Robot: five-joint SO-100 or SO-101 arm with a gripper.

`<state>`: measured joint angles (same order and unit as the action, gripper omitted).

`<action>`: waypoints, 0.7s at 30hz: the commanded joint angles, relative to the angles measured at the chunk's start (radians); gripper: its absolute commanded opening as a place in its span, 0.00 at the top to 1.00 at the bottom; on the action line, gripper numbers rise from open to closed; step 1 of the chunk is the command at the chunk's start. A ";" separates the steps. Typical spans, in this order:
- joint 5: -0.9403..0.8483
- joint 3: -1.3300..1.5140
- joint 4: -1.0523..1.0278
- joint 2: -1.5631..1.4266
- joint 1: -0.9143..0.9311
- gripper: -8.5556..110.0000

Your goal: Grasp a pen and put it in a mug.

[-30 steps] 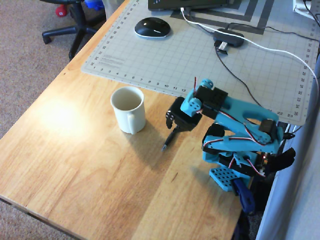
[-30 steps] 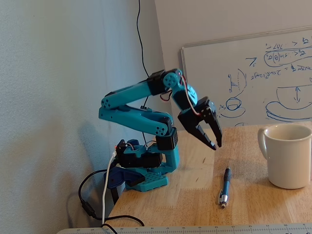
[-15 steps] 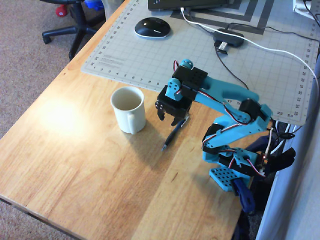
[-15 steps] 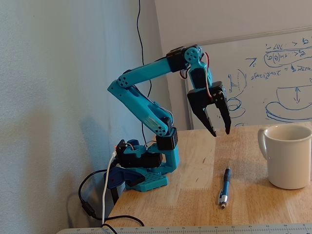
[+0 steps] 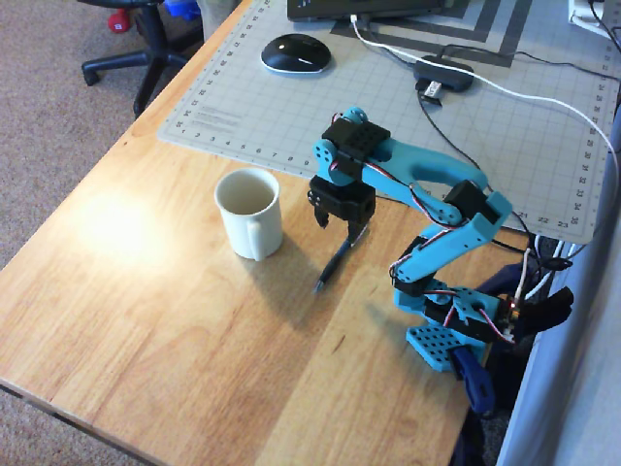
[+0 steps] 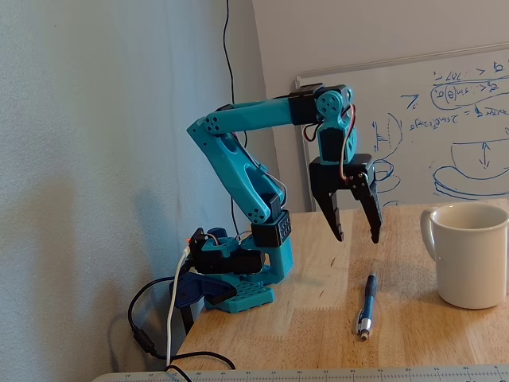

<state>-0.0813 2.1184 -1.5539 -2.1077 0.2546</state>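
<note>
Warm honey-coloured wooden tabletop (image 5: 146, 311) with a visible grain and a bright glare patch on its left half in the overhead view, sitting over beige carpet, with the black base of an office chair (image 5: 126, 58) off the top-left corner. Further along, a pale grey cutting mat (image 5: 291, 116) with a printed grid and ruler marks covers the back of the desk, and a glossy black mouse (image 5: 295, 52) sits on it. On the bare wood is the mug (image 5: 249, 213), plain cream ceramic, cylindrical, standing upright with its loop handle facing the camera; it looks empty, though the inside is a bit washed out. Just right of it the pen (image 5: 336, 263) lies flat on the wood, slim and black, angled diagonally, near the mug but not touching it. Right above the pen's upper end hangs the gripper (image 5: 337, 222), black plastic fingers on a teal 3D-printed arm (image 5: 437, 184), pointing straight down. In the fixed view the gripper (image 6: 358, 236) is clearly off the table, its two fingers spread apart with nothing between them, and the pen (image 6: 367, 306) is on the wood below. Behind it there's a whiteboard (image 6: 445, 119) with blue marker sketches against a plain grey-white wall (image 6: 95, 119).
</note>
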 commanded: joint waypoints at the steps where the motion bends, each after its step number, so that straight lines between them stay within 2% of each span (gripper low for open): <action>1: -0.006 -0.077 -0.003 0.000 0.018 0.75; 9: -0.008 -0.077 0.011 0.086 0.009 0.75; 21: -0.086 -0.072 0.273 0.282 0.023 0.75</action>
<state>-0.1534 2.1184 -1.3453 -1.8454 0.2654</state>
